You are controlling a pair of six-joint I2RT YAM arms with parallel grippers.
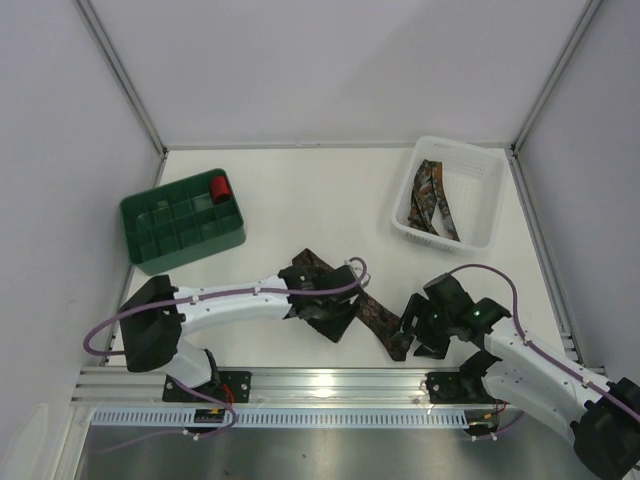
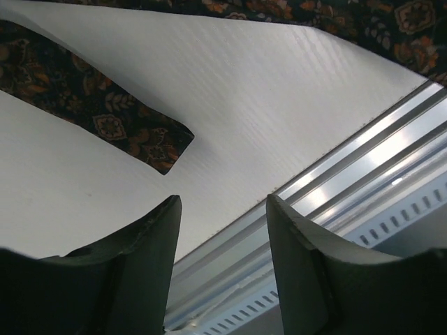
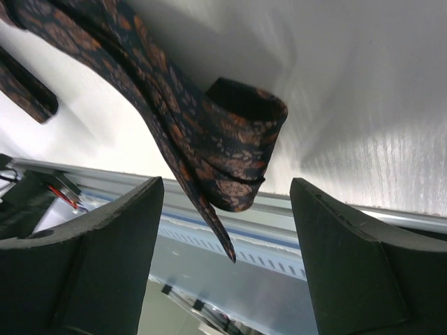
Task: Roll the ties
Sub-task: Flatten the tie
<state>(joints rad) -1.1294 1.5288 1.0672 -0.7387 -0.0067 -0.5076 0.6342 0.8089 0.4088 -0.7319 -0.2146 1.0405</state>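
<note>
One patterned dark tie [image 1: 378, 315] lies slantwise on the white table near the front edge. Its near end is folded into a loose loop [image 3: 241, 150] with a pointed tip just short of the table edge. My right gripper [image 1: 412, 335] is open, and this looped end sits just ahead of it, between its fingers [image 3: 225, 183], untouched. My left gripper [image 1: 333, 318] is open and empty over the tie's middle. In the left wrist view [image 2: 223, 202] a flat tie end [image 2: 136, 136] lies ahead of it. More ties [image 1: 435, 200] lie in the white basket.
The white basket [image 1: 490, 215] stands at the back right. A green compartment tray [image 1: 150, 250] at the left holds a small red roll [image 1: 220, 187]. The metal rail [image 2: 363, 174] runs along the table's front edge right below both grippers. White walls enclose the table.
</note>
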